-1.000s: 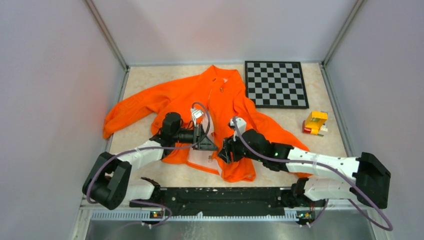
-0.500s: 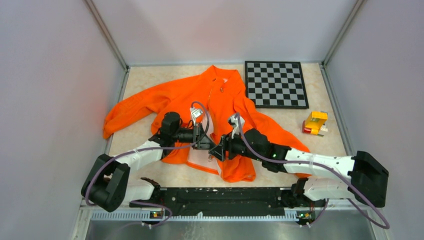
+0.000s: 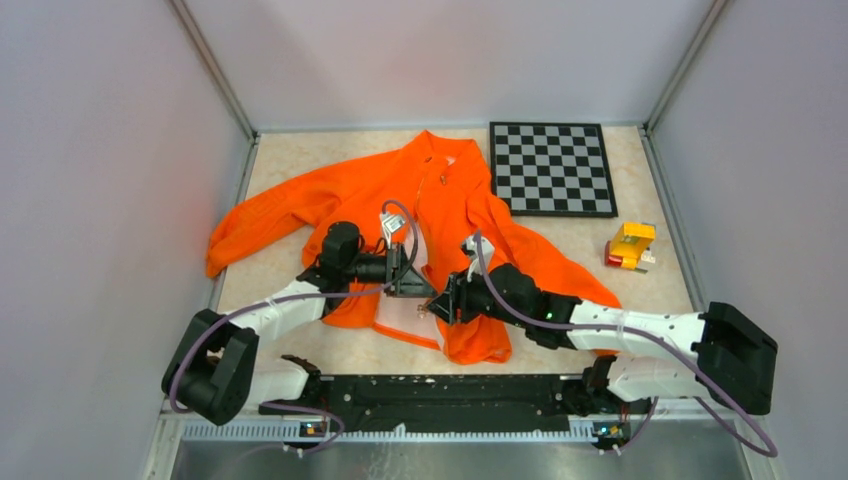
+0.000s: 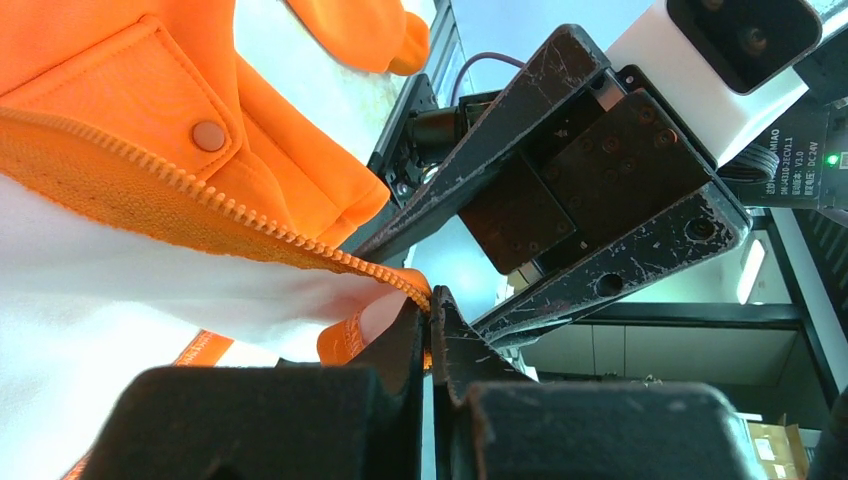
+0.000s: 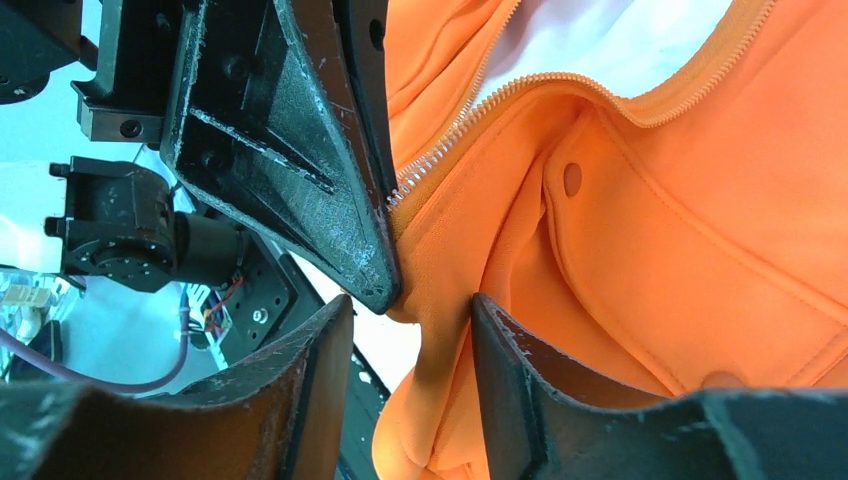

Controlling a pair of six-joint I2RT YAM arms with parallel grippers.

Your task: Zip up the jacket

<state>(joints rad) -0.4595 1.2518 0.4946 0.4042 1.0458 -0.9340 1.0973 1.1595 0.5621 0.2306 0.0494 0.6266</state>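
The orange jacket point(image 3: 440, 190) lies spread at mid-counter, its front open at the hem and white lining showing. The beige stone-patterned counter point(image 3: 300, 150) is boxed in by pale grey walls. A chessboard point(image 3: 552, 168) sits just beside the collar. The left pincer point(image 4: 428, 300) is clamped tight on the zipper's bottom end. The right pincer point(image 5: 410, 320), nose to nose with it, stands apart astride an orange hem fold.
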